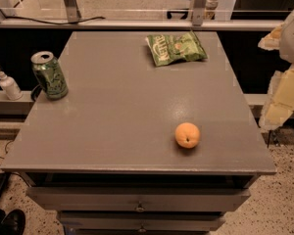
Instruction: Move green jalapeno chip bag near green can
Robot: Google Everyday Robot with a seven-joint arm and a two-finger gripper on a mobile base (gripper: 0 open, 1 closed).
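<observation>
The green jalapeno chip bag (176, 48) lies flat at the far middle-right of the grey table top (122, 116). It is crinkly green foil with white lettering and a round picture. The green can (50, 75) stands upright at the table's left edge, with mottled print and a silver top with a pull tab. Bag and can are far apart, about half the table's width. My gripper (283, 80) shows as pale cream shapes at the right edge of the view. It is off the table's right side, well away from the bag, and holds nothing that I can see.
An orange fruit (187, 135) sits on the near right of the table. A small white pump bottle (9, 84) stands on a ledge to the left, beyond the can. Drawers (137, 199) are below the table's front edge. Metal frame legs stand behind the table.
</observation>
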